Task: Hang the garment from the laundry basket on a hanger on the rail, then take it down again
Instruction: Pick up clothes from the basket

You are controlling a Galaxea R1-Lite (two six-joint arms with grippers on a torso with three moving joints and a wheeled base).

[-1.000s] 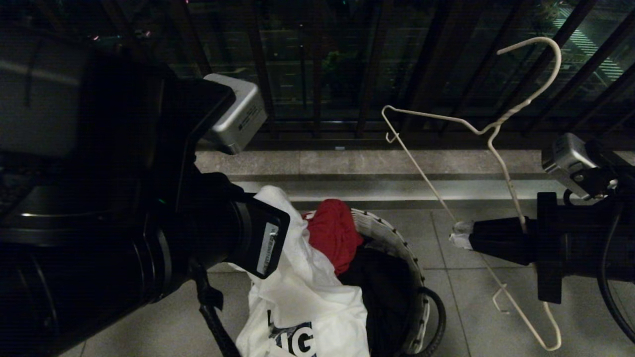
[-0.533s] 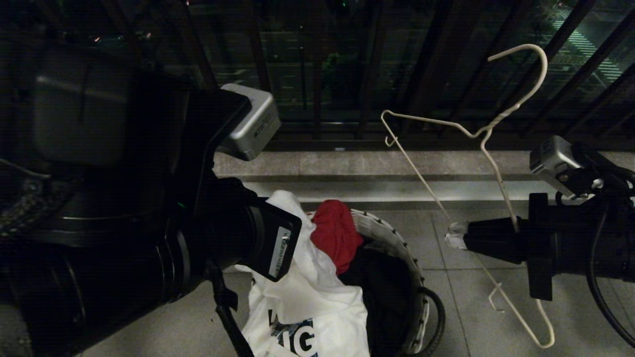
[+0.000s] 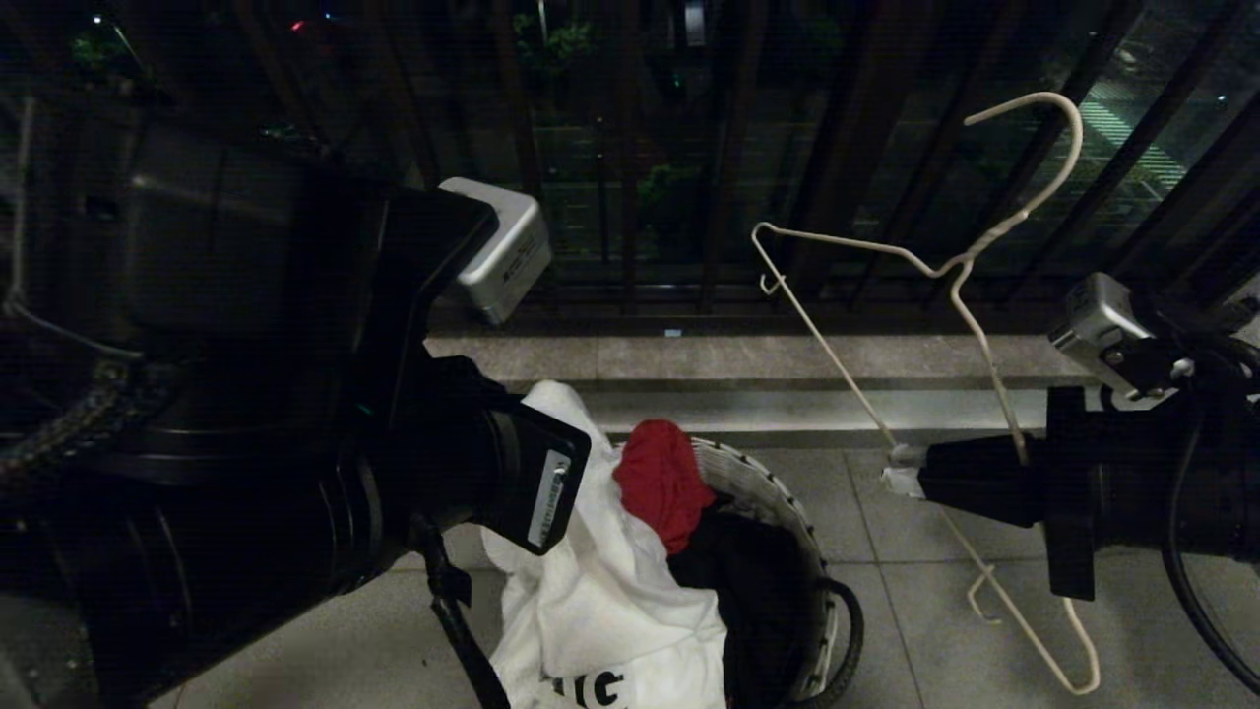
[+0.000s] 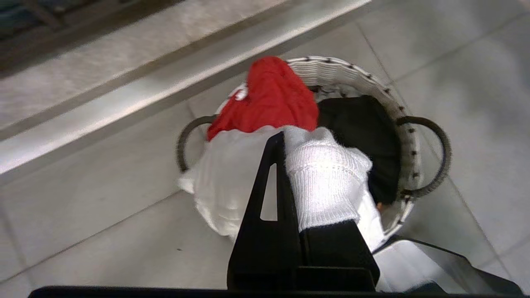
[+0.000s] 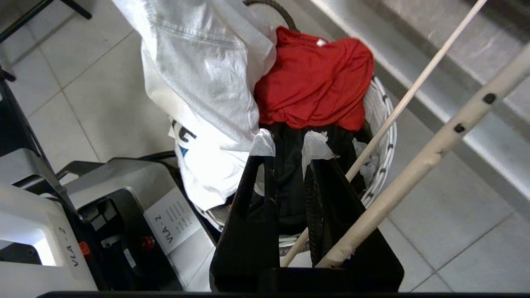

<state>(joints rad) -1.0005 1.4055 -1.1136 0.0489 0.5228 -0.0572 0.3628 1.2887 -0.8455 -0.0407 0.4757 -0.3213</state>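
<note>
1. Left gripper (image 4: 298, 182): fingers clenched on the ribbed white collar of the T-shirt (image 3: 610, 591); the cloth trails down from the fingertips, its printed chest hanging outside the laundry basket (image 4: 397, 120), so the garment is partly drawn out, not yet clear.
2. Right gripper (image 3: 911, 473): fingers nearly closed, grasping the white wire hanger (image 3: 970, 305) by its lower bar and one sloping arm; the hook stands above and beyond the fingertips, against the dark balcony railing (image 3: 630, 148).
3. Laundry basket: on the tiled floor below both grippers; a red garment (image 4: 269, 99) and a black garment (image 4: 356, 124) lie in it, just beyond the left fingertips.
4. Change over the last second: the whole head view has shifted, the railing showing more and the basket sitting lower, so the camera has tilted up; the left arm has stayed about level with the shirt; both grips are unchanged.
5. Reading: lifting stage; judged next, free the shirt from the basket and thread the hanger through its neck; no rail in view.
</note>
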